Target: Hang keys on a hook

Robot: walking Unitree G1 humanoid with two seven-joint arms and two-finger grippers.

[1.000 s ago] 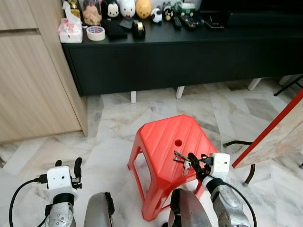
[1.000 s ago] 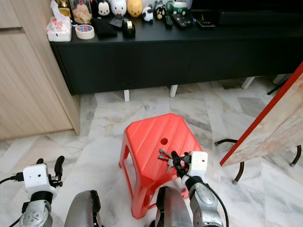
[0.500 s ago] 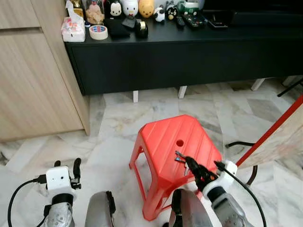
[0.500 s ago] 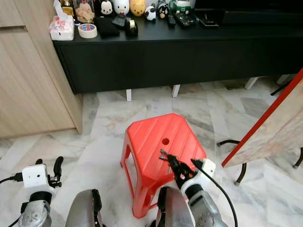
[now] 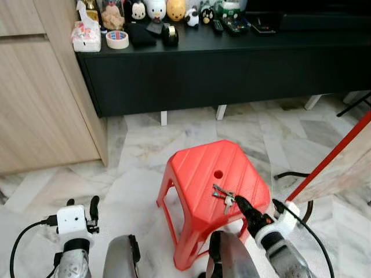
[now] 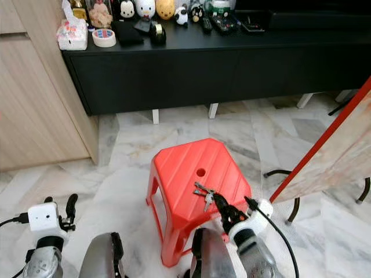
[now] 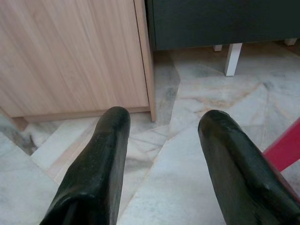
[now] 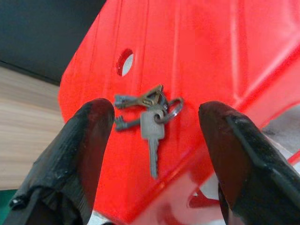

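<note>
Now I bring the right tool [image 8: 154, 140], wide open and holding nothing, toward the keys [image 5: 223, 196] on the red stool [image 5: 197, 168], lower centre, so its fingers straddle them for grasping.

A home living room: marble floor [image 5: 139, 145], black TV console [image 5: 232, 63] topped with figurines [image 5: 156, 8].

One red stool [image 5: 203, 174] with one round hole [image 5: 218, 174]. One bunch of keys [image 8: 147, 115]: three keys on one ring. Two tools: left tool [image 7: 161, 140], right tool [image 8: 154, 140], two black fingers each. One tape roll [image 5: 117, 39]. One tissue pack [image 5: 86, 36].
</note>
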